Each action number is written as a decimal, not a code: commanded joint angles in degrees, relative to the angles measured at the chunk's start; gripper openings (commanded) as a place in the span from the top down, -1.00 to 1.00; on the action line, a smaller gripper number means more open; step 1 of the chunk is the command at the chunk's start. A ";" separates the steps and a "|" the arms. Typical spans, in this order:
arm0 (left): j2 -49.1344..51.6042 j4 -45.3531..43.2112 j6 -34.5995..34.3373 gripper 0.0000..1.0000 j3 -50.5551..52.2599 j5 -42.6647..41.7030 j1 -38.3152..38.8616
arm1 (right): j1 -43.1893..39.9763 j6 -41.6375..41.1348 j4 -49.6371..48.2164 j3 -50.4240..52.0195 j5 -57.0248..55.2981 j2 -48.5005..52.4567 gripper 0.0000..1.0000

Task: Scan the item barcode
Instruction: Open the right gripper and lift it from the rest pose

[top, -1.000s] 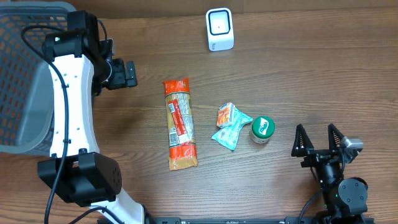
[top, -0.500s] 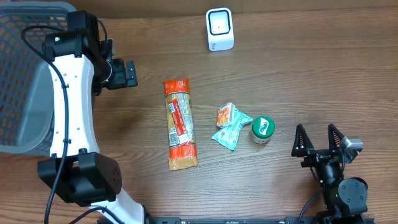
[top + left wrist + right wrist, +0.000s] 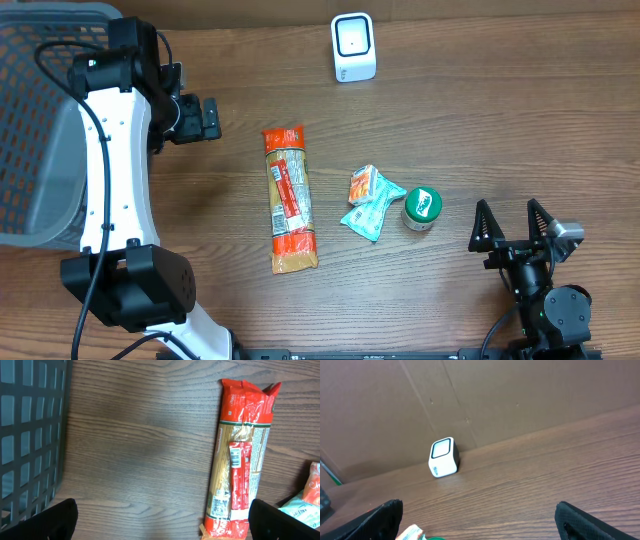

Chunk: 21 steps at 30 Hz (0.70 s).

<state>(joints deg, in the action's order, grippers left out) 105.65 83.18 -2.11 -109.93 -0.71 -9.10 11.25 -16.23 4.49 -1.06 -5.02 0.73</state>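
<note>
Table: brown wood-grain tabletop (image 3: 500,120), evenly lit, soft shadows.
Wall: flat brown board wall (image 3: 530,395) with thin seams, meeting the tabletop's far edge.

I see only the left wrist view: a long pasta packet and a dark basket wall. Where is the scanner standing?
Observer: The white scanner stands at the far edge of the table, beyond the pasta packet and to its right.
Operator: What is nearest to the right gripper?
Observer: A green-lidded jar stands upright just left of the open right gripper, not touching it.
Operator: And the teal thing in my lower right corner?
Observer: A crumpled teal packet, lying between the pasta packet and the jar.
</note>
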 commanded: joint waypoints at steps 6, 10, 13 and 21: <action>-1.42 0.11 0.85 -0.99 -1.09 -0.61 0.13 | -0.13 5.66 -1.38 0.59 -15.30 -0.55 -1.00; -1.42 0.11 0.85 -1.00 -1.09 -0.61 0.13 | -0.13 5.66 -1.38 0.59 -15.32 -0.55 -1.00; -1.42 0.11 0.85 -0.99 -1.09 -0.61 0.13 | 0.00 3.85 -1.22 0.59 -10.19 -0.55 -1.00; -1.42 0.11 0.87 -1.00 -1.09 -0.59 0.17 | -0.02 1.88 0.28 0.59 7.72 0.15 -1.00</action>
<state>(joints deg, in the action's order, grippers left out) 105.65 83.18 -2.11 -109.95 -0.71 -9.10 11.25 -13.30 5.02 -1.06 -4.47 0.75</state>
